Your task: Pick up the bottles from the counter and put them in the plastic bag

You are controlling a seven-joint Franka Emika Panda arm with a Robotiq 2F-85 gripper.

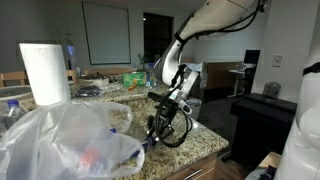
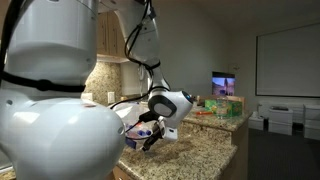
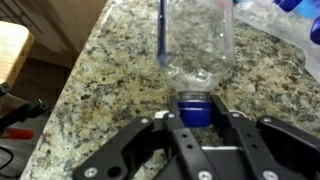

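In the wrist view a clear plastic bottle (image 3: pixel 198 45) lies on the speckled granite counter (image 3: pixel 110 70), its blue cap (image 3: pixel 196 108) pointing toward me. My gripper (image 3: pixel 196 112) is shut on that cap, one finger pressed against each side. Blue parts of other bottles (image 3: pixel 308 30) show at the upper right edge. In an exterior view the gripper (image 1: pixel 160 125) is low over the counter (image 1: pixel 205 142), just right of the large crinkled plastic bag (image 1: pixel 70 140). In an exterior view the gripper (image 2: pixel 150 135) is partly hidden by the arm's own white body.
A tall white paper towel roll (image 1: pixel 45 72) stands behind the bag. The counter's rounded edge (image 3: pixel 70 80) runs close to the left of the bottle, with a wooden piece (image 3: pixel 12 50) and floor below it. Clutter (image 1: pixel 130 75) sits on the far counter.
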